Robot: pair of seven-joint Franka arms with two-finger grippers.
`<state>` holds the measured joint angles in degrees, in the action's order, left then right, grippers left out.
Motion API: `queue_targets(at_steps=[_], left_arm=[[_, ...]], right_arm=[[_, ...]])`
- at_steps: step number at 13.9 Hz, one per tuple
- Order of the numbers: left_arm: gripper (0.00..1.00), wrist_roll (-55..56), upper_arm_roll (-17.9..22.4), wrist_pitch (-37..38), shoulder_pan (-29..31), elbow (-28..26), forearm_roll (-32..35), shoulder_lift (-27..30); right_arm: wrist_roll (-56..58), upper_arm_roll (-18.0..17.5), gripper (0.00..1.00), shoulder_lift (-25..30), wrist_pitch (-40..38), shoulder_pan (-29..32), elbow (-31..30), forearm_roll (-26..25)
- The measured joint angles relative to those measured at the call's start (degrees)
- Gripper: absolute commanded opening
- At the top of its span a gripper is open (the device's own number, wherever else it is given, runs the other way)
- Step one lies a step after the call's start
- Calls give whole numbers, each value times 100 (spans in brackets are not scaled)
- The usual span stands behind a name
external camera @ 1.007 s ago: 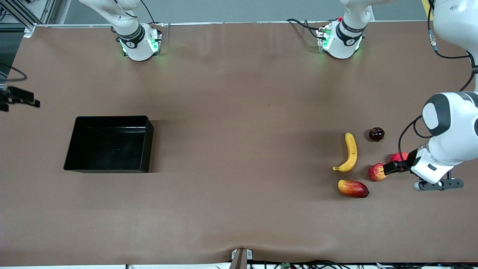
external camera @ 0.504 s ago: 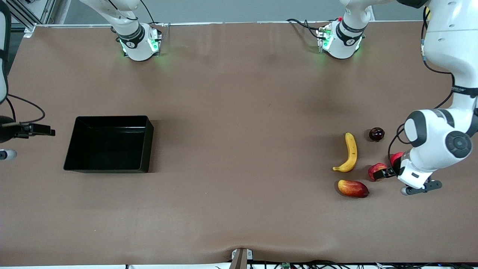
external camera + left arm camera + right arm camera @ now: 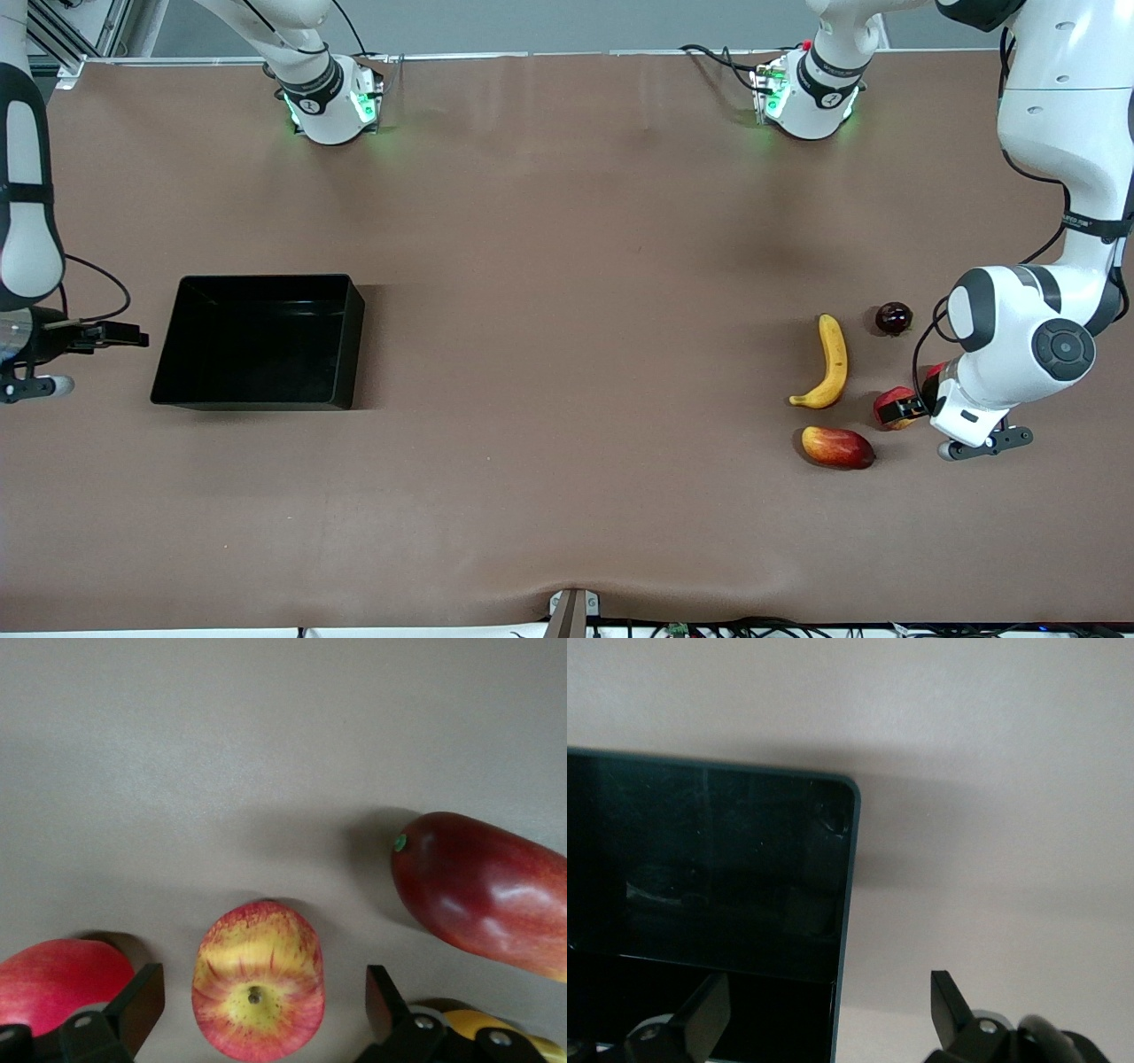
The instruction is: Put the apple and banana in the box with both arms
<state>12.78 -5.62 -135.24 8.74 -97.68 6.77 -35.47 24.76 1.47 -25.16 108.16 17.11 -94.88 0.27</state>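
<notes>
The apple (image 3: 885,411) lies on the table at the left arm's end, beside the banana (image 3: 832,362). My left gripper (image 3: 907,408) is down at the apple and open. In the left wrist view the apple (image 3: 258,990) sits stem end up between the two fingers (image 3: 133,1010), with a gap on each side. The black box (image 3: 257,341) stands at the right arm's end and is empty. My right gripper (image 3: 131,337) is open and empty, just beside the box's end wall. The right wrist view shows the box's rim (image 3: 843,930) between its fingers (image 3: 952,1001).
A red-yellow mango (image 3: 837,447) lies nearer to the front camera than the apple and close to it. A pinkish-red fruit (image 3: 933,370) is mostly hidden by the left arm. A dark round fruit (image 3: 893,317) lies farther back. The mango (image 3: 483,895) and the pinkish fruit (image 3: 53,979) flank the apple.
My left gripper has swung in and settled with its open fingers around the apple. My right gripper has moved in toward the box's end wall. The fruits have not moved.
</notes>
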Motion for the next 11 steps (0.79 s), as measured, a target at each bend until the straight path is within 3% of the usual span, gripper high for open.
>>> queue_targets(at_steps=[5,7,10,11], left_arm=[[100,0,5,3,64,-43,10,-44],[98,0,5,3,65,-44,10,-76],[74,0,-1,6,57,-46,11,-82],[68,0,-2,8,53,-51,11,-91]], right_arm=[[3,-9,55,-97,1126,3,-842,1],[3,-7,46,-123,1253,16,-1008,6],[65,-5,1,-137,1354,79,-1191,86],[140,-5,0,-144,1388,111,-1244,133]])
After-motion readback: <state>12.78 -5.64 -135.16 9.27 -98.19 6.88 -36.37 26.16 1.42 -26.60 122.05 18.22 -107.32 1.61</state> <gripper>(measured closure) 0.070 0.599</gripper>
